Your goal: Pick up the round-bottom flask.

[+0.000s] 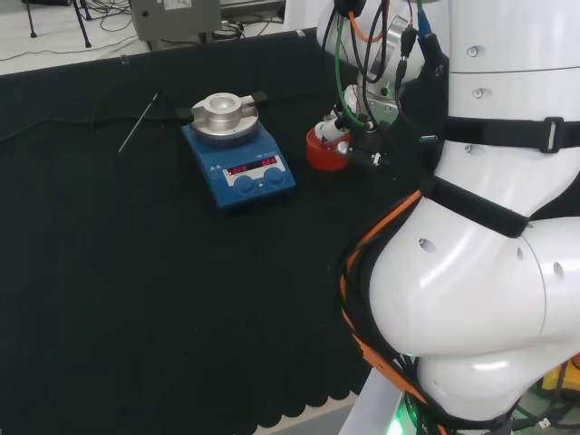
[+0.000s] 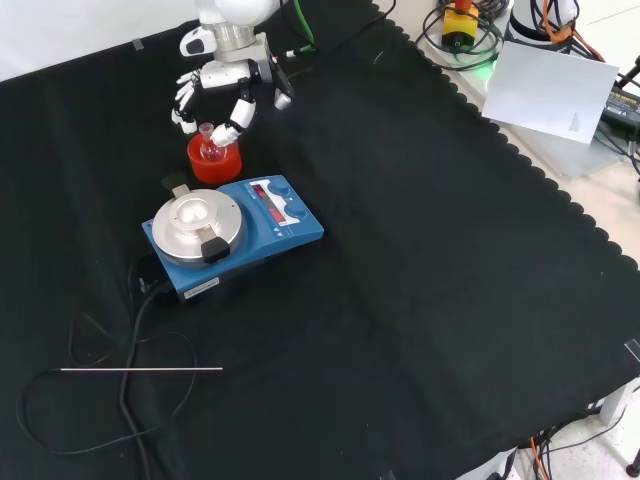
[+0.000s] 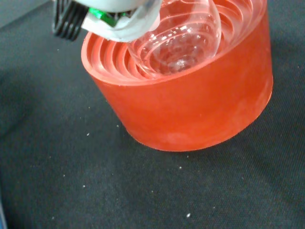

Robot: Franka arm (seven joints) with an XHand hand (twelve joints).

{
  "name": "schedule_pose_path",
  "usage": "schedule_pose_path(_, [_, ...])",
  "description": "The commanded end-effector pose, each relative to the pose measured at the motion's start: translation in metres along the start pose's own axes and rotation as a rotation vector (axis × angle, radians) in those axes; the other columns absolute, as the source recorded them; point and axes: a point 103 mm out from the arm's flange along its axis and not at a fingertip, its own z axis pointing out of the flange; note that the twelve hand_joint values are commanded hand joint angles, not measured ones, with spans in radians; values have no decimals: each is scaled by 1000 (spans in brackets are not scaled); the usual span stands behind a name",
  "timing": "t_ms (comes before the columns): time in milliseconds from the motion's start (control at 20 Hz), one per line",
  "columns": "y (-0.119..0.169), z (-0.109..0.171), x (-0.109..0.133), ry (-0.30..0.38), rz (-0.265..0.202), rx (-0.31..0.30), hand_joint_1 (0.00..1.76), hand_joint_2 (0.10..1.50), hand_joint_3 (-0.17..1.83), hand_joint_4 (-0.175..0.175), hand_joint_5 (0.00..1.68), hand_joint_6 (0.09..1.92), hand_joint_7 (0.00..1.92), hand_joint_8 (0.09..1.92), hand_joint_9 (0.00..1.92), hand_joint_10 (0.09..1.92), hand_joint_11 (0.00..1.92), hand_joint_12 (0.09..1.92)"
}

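Clear glass round-bottom flask (image 2: 210, 148) sits upright in red ribbed stand (image 2: 214, 162), near desk's far edge in front view, just beyond blue hotplate (image 2: 236, 236). Hand (image 2: 222, 84) directly above, fingers relaxed, spread around neck, not clasping. Neck points straight up toward palm; grasp calls for closing fingers.

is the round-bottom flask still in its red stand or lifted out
In the stand: the flask's bulb rests in the red ribbed stand; the robot hand is at its neck.

Robot hand (image 1: 355, 136) at red stand (image 1: 324, 150), blue hotplate (image 1: 238, 163) beside
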Motion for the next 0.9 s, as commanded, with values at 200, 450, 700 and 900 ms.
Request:
schedule_pose_path(200, [0,-1,1,-1,3,-21,973,703,612,-14,813,686,523,659,625,644,209,1335])
schedule_pose_path(450, [0,-2,2,-8,7,-37,985,722,624,-6,847,686,549,653,651,636,234,1326])
schedule_pose_path(700, [0,-4,3,-13,8,-55,1013,999,216,131,945,970,591,651,698,621,275,1328])
schedule_pose_path(900, [-2,-1,6,-20,8,-56,1017,1081,69,162,963,1024,604,652,714,616,296,1328])
